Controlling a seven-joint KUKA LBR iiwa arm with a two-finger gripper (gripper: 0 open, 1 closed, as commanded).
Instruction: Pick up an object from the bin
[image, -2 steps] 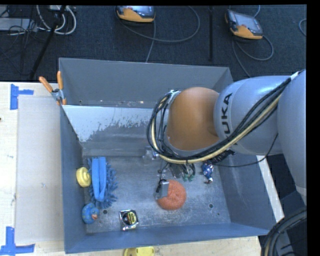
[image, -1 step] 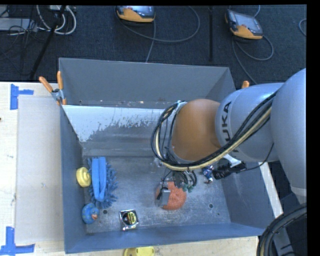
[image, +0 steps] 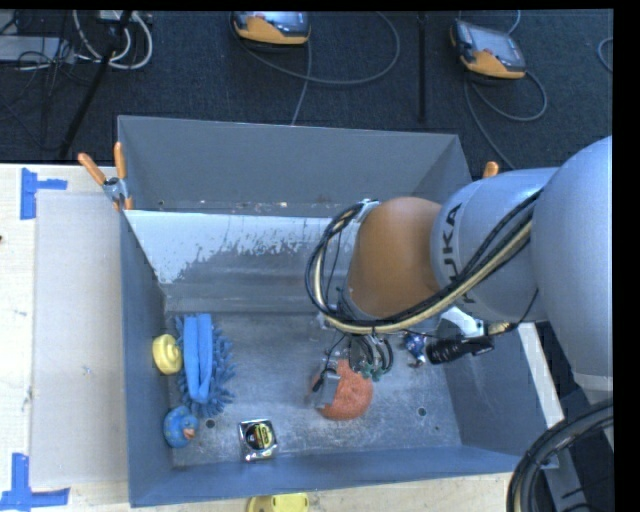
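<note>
Camera view showed the gripper (image: 338, 378) low in the bin (image: 290, 190), toward the right of its floor, directly above and seemingly touching a reddish-orange rounded lump (image: 350, 400) that lay near the front wall. The arm's orange wrist cover and looped cables sat over the tool, so whether it was open or closed could not be told, nor whether the lump was actually gripped. Judging by the placement, the lump was the likely pick: it lay alone on bare floor, with room around it for a straight descent and nothing leaning on it. The other things lay well apart on the left: a blue fringed, brush-like thing (image: 200, 365) lying lengthwise with a yellow round piece (image: 166, 353) just beside it, a small blue ball-like thing (image: 180, 427) near the front-left corner, and a small black-and-yellow tape measure (image: 258, 436) between that corner and the lump. None stood in the way; only the nearby front wall looked likely to limit the approach.
</note>
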